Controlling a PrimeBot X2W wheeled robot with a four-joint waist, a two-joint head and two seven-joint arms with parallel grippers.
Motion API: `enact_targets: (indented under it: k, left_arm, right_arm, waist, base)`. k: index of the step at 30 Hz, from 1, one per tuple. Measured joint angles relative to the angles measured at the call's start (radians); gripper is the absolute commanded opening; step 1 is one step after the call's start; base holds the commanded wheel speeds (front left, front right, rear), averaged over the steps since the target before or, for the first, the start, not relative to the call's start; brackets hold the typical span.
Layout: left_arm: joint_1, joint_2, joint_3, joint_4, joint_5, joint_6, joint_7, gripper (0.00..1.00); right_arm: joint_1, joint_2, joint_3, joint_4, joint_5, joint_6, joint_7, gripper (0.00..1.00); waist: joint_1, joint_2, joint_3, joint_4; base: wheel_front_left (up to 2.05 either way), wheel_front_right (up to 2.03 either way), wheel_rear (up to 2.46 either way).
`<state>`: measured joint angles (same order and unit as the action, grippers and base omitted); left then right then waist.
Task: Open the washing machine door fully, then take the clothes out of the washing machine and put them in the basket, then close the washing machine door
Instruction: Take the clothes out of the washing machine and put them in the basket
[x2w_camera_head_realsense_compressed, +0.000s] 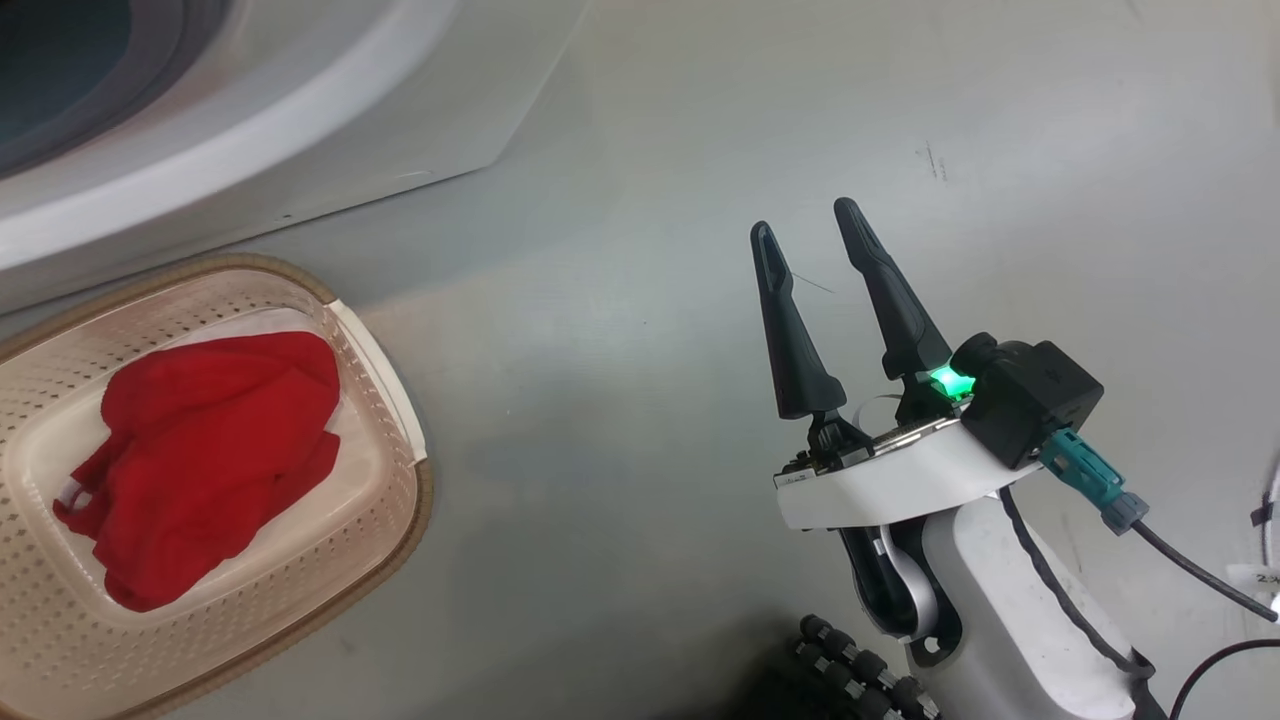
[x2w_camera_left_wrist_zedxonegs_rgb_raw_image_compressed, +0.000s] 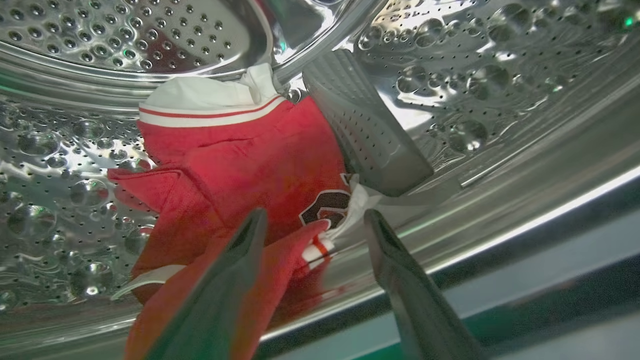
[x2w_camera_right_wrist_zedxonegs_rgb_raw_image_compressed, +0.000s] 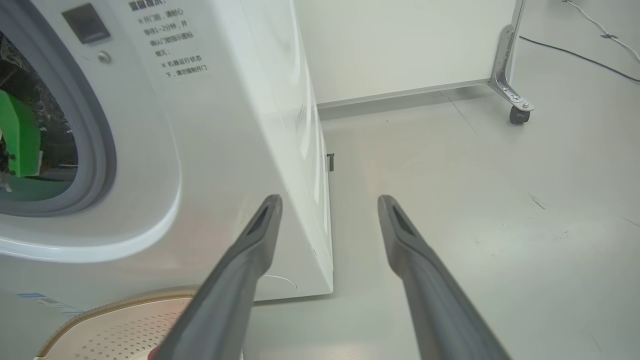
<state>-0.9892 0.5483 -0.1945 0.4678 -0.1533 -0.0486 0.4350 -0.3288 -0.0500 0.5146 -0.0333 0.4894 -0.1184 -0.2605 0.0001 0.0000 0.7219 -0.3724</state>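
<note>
A red jersey (x2w_camera_left_wrist_zedxonegs_rgb_raw_image_compressed: 240, 165) with white panels and dark lettering lies crumpled in the steel drum (x2w_camera_left_wrist_zedxonegs_rgb_raw_image_compressed: 125, 35) of the washing machine (x2w_camera_right_wrist_zedxonegs_rgb_raw_image_compressed: 225, 125). My left gripper (x2w_camera_left_wrist_zedxonegs_rgb_raw_image_compressed: 315, 215) is inside the drum, open, its fingers straddling the jersey's near folds without pinching them. Another red garment (x2w_camera_head_realsense_compressed: 210, 450) lies in the cream basket (x2w_camera_head_realsense_compressed: 425, 500), which stands on the floor below the washing machine (x2w_camera_head_realsense_compressed: 250, 130) front. My right gripper (x2w_camera_head_realsense_compressed: 803, 220) hovers open and empty over the floor, right of the basket. The right wrist view shows the right gripper (x2w_camera_right_wrist_zedxonegs_rgb_raw_image_compressed: 330, 200) open beside the machine's corner. The washing machine door is out of view.
A grey ribbed paddle (x2w_camera_left_wrist_zedxonegs_rgb_raw_image_compressed: 360, 125) juts from the drum wall just right of the jersey. A white panel on a castor (x2w_camera_right_wrist_zedxonegs_rgb_raw_image_compressed: 517, 112) stands behind the machine. Cables (x2w_camera_right_wrist_zedxonegs_rgb_raw_image_compressed: 575, 55) run across the grey floor at the far right.
</note>
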Motion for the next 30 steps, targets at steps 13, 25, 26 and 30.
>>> enact_targets:
  k: [13,25,26,30]
  left_arm:
    - [-0.082,0.068,-0.016,0.105,0.076,0.014,0.107,0.9]
    - [-0.108,0.007,-0.001,0.137,0.031,0.019,0.134,0.0]
    - [-0.108,0.0,0.002,0.137,0.021,0.021,0.127,0.0]
    - [-0.108,-0.044,0.014,0.138,-0.008,0.026,0.08,0.0]
  right_arm:
    - [-0.014,0.001,0.0,0.0,0.012,-0.007,0.0,1.0]
    - [-0.022,0.001,-0.016,0.009,0.011,-0.007,0.0,1.0]
    - [-0.022,0.001,-0.018,0.01,0.01,-0.007,0.0,1.0]
    - [-0.023,0.001,-0.03,0.017,0.008,-0.007,0.0,1.0]
  waist:
    - [-0.0001,0.0,0.023,-0.026]
    - [0.0,0.0,0.022,-0.01]
    - [0.0,0.0,0.021,-0.009]
    - [0.0,0.0,0.015,-0.001]
  base:
    - [0.0,0.0,0.0]
    - [0.0,0.0,0.0]
    - [0.0,0.0,0.0]
    - [0.0,0.0,0.0]
